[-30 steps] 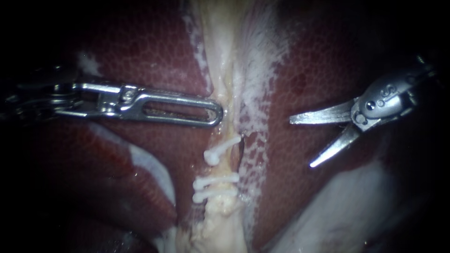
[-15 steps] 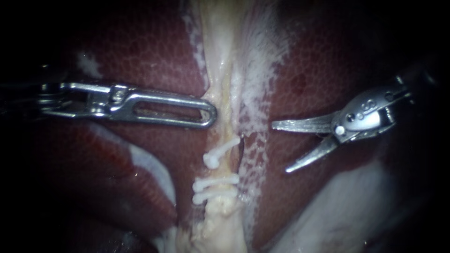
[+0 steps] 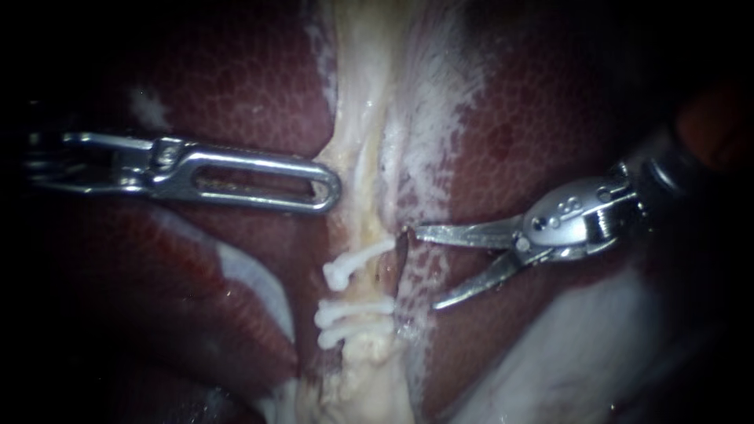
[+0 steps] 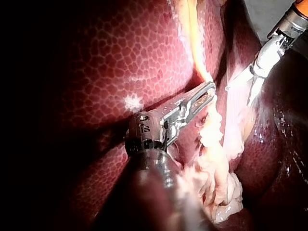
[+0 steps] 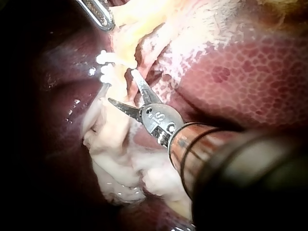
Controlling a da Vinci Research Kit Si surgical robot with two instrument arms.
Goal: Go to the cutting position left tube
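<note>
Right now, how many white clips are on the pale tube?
3, all on the tube. The tilted clip lies level with the right instrument; the middle clip and lowest clip lie close together beneath it. Others may be hidden.

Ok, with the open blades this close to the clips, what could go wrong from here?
1. The right instrument has its upper blade tip beside the end of the upper clip, not level with the gap above the lower two clips. Advancing like this could knock that clip or cut the tube on the wrong side of it.
2. The open lower blade lies over the liver and might nick it.
</note>
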